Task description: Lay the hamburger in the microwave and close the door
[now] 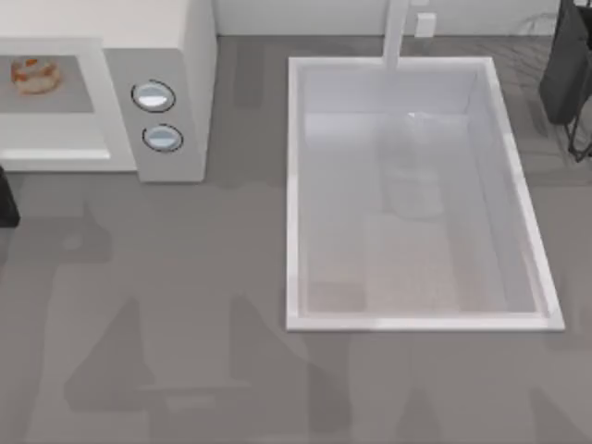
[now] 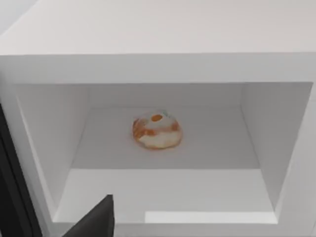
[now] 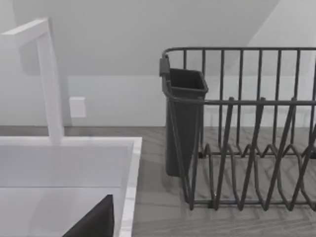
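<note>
The hamburger (image 2: 156,131), a small tan bun with orange and white specks, lies on the floor of the microwave's (image 2: 148,34) open cavity, near its middle. From above, the hamburger (image 1: 35,75) sits inside the white microwave (image 1: 176,37) at the table's far left, beside the two round knobs (image 1: 154,95). A dark part of my left gripper (image 2: 96,221) hangs in front of the cavity, apart from the hamburger and holding nothing that I can see. The door stands open. My right gripper (image 3: 96,221) is out of the top view, far from the microwave.
A large white sink basin (image 1: 518,185) with a tap (image 1: 396,32) takes up the table's middle and right. A dark wire dish rack (image 3: 247,148) with a cutlery cup (image 3: 183,118) stands at the far right. A dark shape (image 1: 6,199) sits at the left edge.
</note>
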